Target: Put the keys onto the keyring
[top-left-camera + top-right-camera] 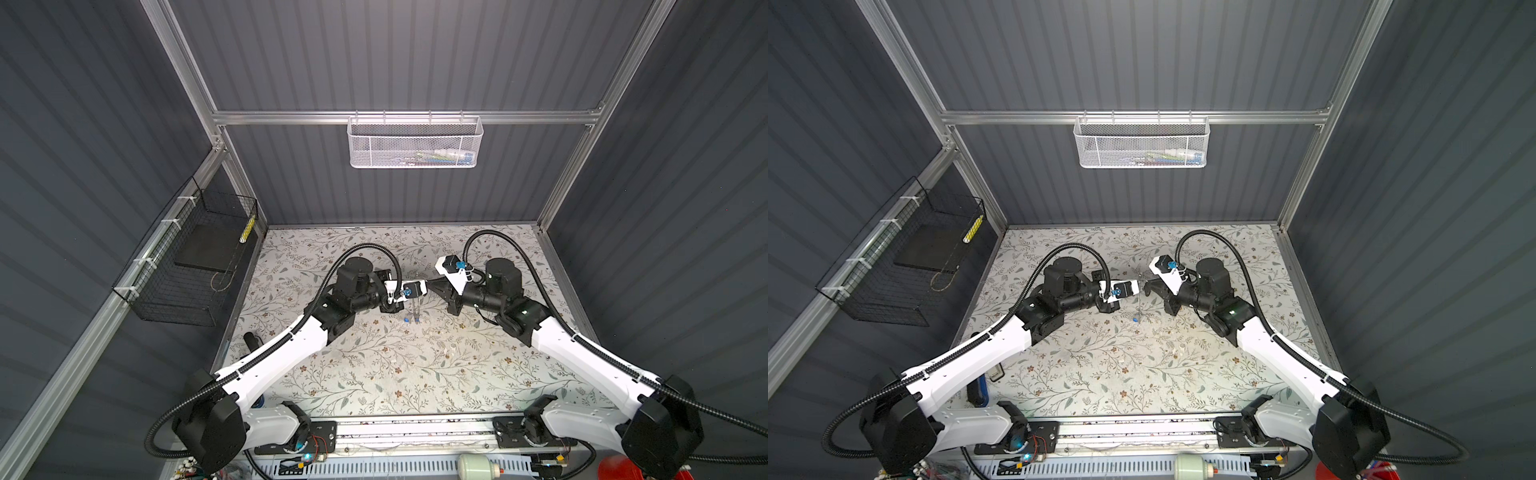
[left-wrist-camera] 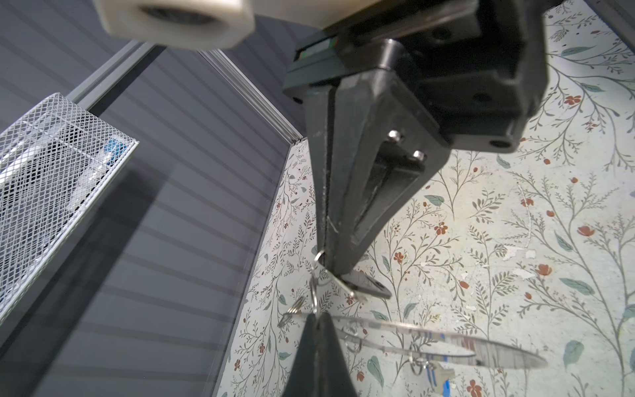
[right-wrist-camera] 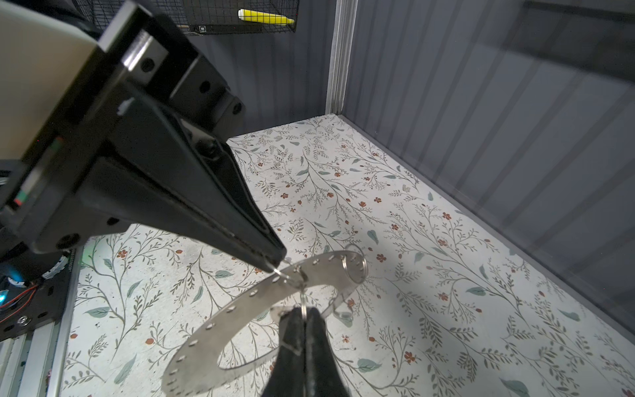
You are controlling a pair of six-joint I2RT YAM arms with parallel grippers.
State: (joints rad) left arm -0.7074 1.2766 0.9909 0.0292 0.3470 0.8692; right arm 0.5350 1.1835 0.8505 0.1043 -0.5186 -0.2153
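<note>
The keyring (image 3: pixel 237 318) is a large flat metal ring with holes along its rim and small split rings in them. It hangs above the table between both arms and shows edge-on as the keyring (image 1: pixel 415 309) in a top view. My left gripper (image 2: pixel 318 318) is shut on one small split ring (image 3: pixel 284 273) at the rim. My right gripper (image 3: pixel 304 311) is shut on another split ring (image 3: pixel 303 299) linked to it. A grey key (image 2: pixel 364 284) sticks out at the right gripper's tip; whether it is pinched I cannot tell. Lower on the keyring hangs a second key (image 2: pixel 442 372) beside a blue tag (image 2: pixel 446 388).
The floral table (image 1: pixel 415 374) lies below the hanging ring. A white mesh basket (image 1: pixel 415 143) hangs on the back wall and a black wire basket (image 1: pixel 187 266) on the left wall. Grey panelled walls close in three sides.
</note>
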